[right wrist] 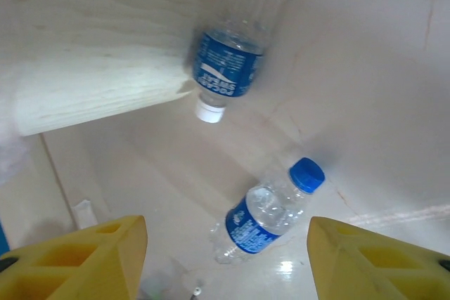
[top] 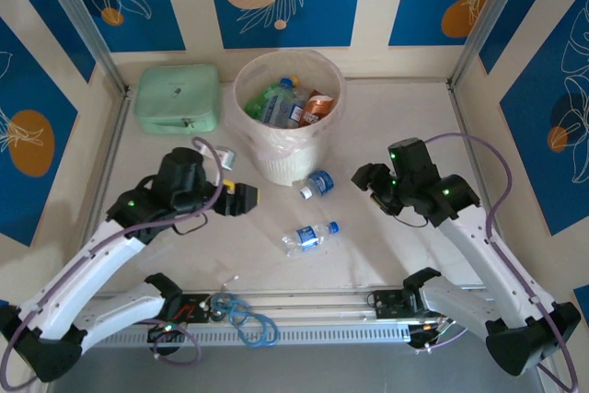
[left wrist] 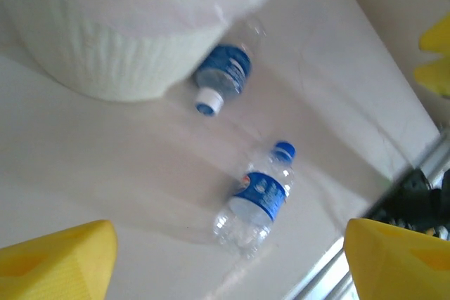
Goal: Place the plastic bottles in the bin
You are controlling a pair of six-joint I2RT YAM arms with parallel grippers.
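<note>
**Ana:** What is the setting like?

**Ben:** A pale, smooth, slightly glossy table [top: 386,255], walled in by panels printed with blue fields, white leaf outlines and orange discs. Metal rails run up the far corners.

**Ana:** And the bin?

**Ben:** The bin [top: 281,167] is a round, translucent white plastic bucket standing at the far middle of the table. Its wall looks finely ridged in the left wrist view. Inside lies a heap of bottles [top: 287,103]: one green, some clear with blue labels, one orange-brown.

**Ana:** Are any bottles outside it?

**Ben:** Two, both on their sides. The white-capped bottle [top: 317,182] is clear with a blue label and lies right at the bin's foot on its near right side, cap pointing near-left. I cannot tell whether it touches the wall. The blue-capped bottle [top: 310,236] is also clear and blue-labelled, with a dented body. It lies nearer, apart from the first, cap to the right.

**Ana:** What about the arms?

**Ben:** The left gripper [top: 247,196] hangs to the near left of the bin. Its yellow, blocky fingers [left wrist: 63,258] are spread wide with nothing between them. The right gripper [top: 366,178] sits to the right of the white-capped bottle. Its yellow fingers [right wrist: 84,258] are likewise apart and pinch nothing.

**Ana:** Anything else?

**Ben:** A mint-green rectangular case [top: 178,98] with rounded corners lies at the far left, beside the bin.
</note>
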